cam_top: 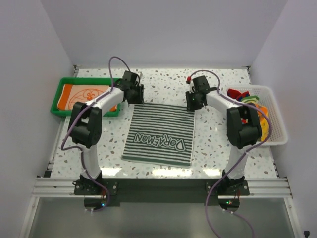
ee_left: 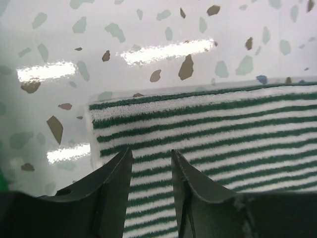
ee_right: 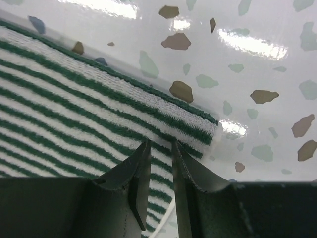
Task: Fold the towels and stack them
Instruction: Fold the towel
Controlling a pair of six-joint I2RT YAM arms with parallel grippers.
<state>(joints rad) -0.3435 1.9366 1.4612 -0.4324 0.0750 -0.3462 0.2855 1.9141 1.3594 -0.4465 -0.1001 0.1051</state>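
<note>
A dark-and-white striped towel (cam_top: 158, 134) with "DORAEMON" lettering lies flat in the middle of the table. My left gripper (cam_top: 136, 99) hovers over its far left corner; in the left wrist view the gripper (ee_left: 151, 153) is open, with the flat towel (ee_left: 223, 124) showing between the jaws. My right gripper (cam_top: 192, 103) is over the far right corner; in the right wrist view the gripper (ee_right: 161, 145) has a narrow gap and grips nothing, just above the towel (ee_right: 74, 99). An orange towel with a drawing (cam_top: 86, 95) lies in the tray. More coloured towels (cam_top: 247, 97) sit in the basket.
The green plastic tray (cam_top: 62, 82) stands at the far left. The white mesh basket (cam_top: 277, 140) stands at the right edge. The terrazzo table (cam_top: 163, 82) is bounded by white walls on three sides.
</note>
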